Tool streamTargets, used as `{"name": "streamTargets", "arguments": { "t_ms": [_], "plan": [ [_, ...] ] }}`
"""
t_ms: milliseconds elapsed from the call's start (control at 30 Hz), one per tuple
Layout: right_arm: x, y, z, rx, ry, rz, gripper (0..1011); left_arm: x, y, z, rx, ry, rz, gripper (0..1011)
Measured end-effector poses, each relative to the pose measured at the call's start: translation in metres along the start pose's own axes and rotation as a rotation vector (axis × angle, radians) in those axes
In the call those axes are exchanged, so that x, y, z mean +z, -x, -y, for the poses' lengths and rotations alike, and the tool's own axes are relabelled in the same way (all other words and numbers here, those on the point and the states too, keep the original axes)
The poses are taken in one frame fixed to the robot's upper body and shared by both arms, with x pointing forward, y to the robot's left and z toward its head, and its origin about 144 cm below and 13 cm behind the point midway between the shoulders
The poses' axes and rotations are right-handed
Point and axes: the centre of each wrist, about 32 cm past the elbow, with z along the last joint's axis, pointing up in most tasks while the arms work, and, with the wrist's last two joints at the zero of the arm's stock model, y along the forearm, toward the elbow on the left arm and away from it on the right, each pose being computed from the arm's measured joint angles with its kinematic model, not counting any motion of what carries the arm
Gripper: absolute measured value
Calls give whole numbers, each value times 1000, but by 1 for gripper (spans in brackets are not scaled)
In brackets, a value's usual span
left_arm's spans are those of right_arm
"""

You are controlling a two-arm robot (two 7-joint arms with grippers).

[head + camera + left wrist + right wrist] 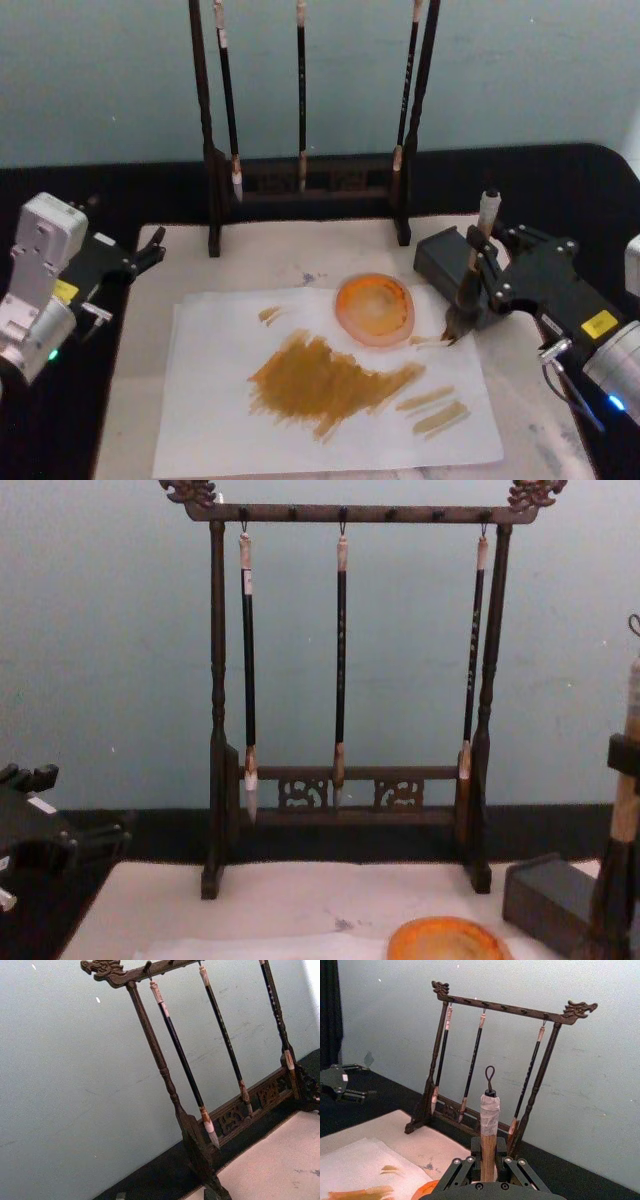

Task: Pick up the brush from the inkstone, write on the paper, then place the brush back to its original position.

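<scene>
the brush (489, 1130) stands nearly upright in the right gripper (478, 290), which is clenched around its tan handle below the white band. its bristles hang at the right edge of the paper (230, 400), between the orange dish (375, 308) and the black inkstone (440, 258); whether they touch the sheet i cannot tell. ochre strokes already cover the middle of the paper.

the likely trouble is on the way back. wet bristles could smear or lift the thin sheet, and a low swing could knock the inkstone or the dish just beside it.

the left gripper (140, 255) sits parked at the left edge of the cream felt mat (130, 400). behind stands a dark wooden brush rack (207, 150) with three thin brushes (300, 90), on a black tabletop (100, 190) against a pale blue-green wall (100, 80).
</scene>
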Motion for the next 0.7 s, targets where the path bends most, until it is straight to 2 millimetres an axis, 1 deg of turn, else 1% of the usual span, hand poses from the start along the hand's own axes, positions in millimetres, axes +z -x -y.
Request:
{"name": "streamTargets", "arguments": {
  "t_ms": [400, 700],
  "plan": [
    [4, 0, 2, -2, 3, 31, 177, 0, 0, 0, 0, 0, 0, 1010],
    [14, -2, -1, 3, -36, 47, 177, 0, 0, 0, 0, 0, 0, 1010]
  ]
}}
